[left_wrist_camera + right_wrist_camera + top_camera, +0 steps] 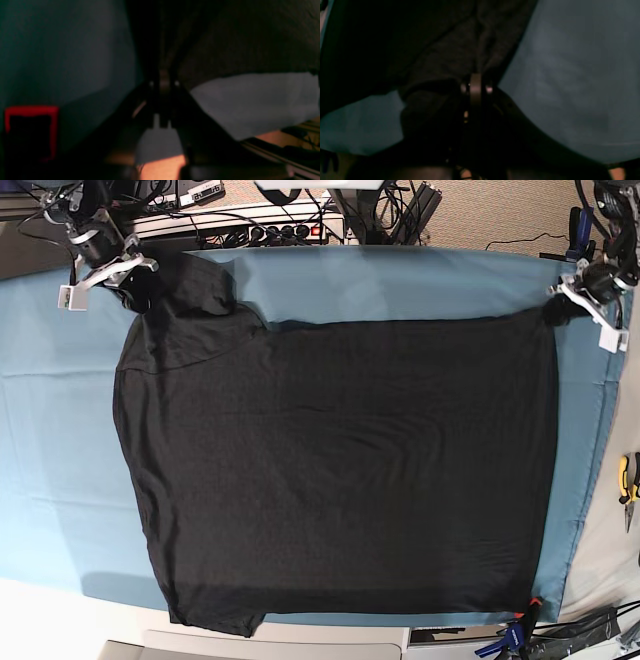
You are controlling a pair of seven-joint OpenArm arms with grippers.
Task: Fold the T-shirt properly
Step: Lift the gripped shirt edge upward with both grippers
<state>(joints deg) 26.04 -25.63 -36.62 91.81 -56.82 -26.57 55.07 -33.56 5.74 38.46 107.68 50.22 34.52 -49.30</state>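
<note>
The dark charcoal T-shirt [340,470] lies spread flat on the teal cloth, with a sleeve at the far left and its hem along the right. My left gripper [556,312] is at the shirt's far right corner and is shut on the fabric there. In the left wrist view its jaws [163,83] meet on the T-shirt [250,37], which bunches above them. My right gripper [135,292] is at the far left shoulder. It is shut on a pinch of the T-shirt [445,50], seen at the gripper [475,86] in the right wrist view.
The teal cloth sheet [60,430] covers the table under the shirt. Cables and a power strip [250,225] run along the back edge. Yellow-handled pliers [627,485] lie at the right edge. Clamps [520,635] hold the cloth at the near right corner.
</note>
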